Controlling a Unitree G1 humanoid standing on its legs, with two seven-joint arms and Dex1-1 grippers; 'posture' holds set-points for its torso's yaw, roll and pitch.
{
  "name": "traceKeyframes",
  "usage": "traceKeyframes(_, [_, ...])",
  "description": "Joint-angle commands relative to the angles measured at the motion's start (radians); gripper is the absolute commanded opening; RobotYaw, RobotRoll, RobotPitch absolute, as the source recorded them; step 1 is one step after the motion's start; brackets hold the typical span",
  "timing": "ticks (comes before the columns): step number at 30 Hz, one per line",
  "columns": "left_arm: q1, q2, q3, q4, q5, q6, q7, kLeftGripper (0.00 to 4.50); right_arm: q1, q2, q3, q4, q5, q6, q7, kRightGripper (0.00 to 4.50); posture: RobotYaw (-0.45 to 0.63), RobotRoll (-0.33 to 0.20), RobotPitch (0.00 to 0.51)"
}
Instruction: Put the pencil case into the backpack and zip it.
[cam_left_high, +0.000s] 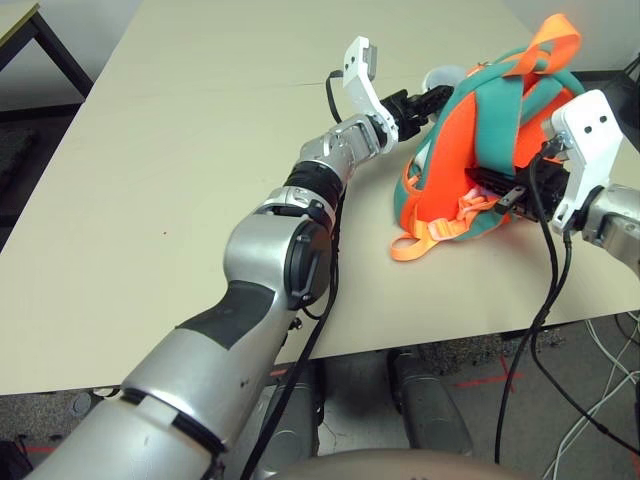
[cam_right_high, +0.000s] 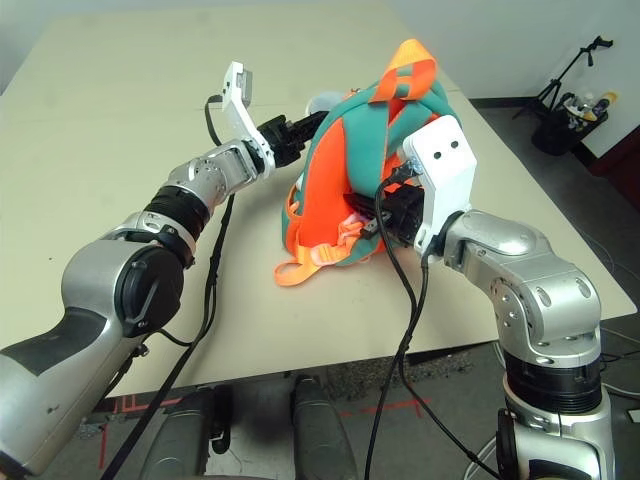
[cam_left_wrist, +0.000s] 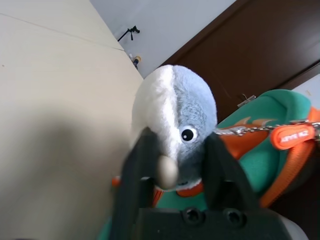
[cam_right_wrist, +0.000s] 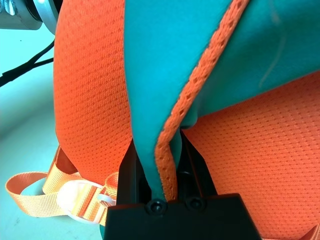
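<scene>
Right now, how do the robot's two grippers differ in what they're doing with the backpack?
The right gripper is shut on a teal, orange-edged fold of the backpack, on its near side. The left gripper reaches to the far side, by the grey plush charm; a small pale tab sits between its fingers, though whether it is pinched is unclear. The right points in from the right, the left from the left. Both have black fingers and white wrist mounts.

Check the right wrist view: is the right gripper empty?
No, the right gripper pinches a teal, orange-edged flap of the backpack.
</scene>
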Motion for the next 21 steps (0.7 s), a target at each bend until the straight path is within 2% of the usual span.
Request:
traceKeyframes(1, [-0.006,0.014,0.005,0.003,0.009,-0.019,0.016,0.56,0.004,0.008,0.027,0.001,0.015,-0.002,0.016,0.2,-0.08,0.0,0.18])
traceKeyframes(4, [-0.03,0.034,0.017,-0.011,-0.006,-0.019,-0.002,0.12,0.001,0.003,0.032,0.013,0.008,-0.012,0.02,0.2,-0.06,0.0,0.182])
traceKeyframes(11, [-0.123,0.146,0.008,-0.122,-0.048,0.105,-0.124,0.12,0.014,-0.006,0.044,0.047,-0.011,-0.046,0.033,0.2,-0.01,0.0,0.185])
traceKeyframes(14, [-0.123,0.203,-0.018,-0.29,-0.093,0.286,-0.183,0.12,0.018,-0.001,0.056,0.071,-0.029,-0.074,0.031,0.2,0.01,0.0,0.186])
traceKeyframes(18, [0.009,0.246,-0.056,-0.725,-0.236,0.689,-0.148,0.12,0.011,0.018,0.078,0.12,-0.066,-0.125,0.018,0.2,0.04,0.0,0.19])
traceKeyframes(21, [0.095,0.254,-0.063,-0.955,-0.316,0.867,-0.075,0.12,0.004,0.032,0.088,0.144,-0.085,-0.15,0.013,0.2,0.05,0.0,0.191])
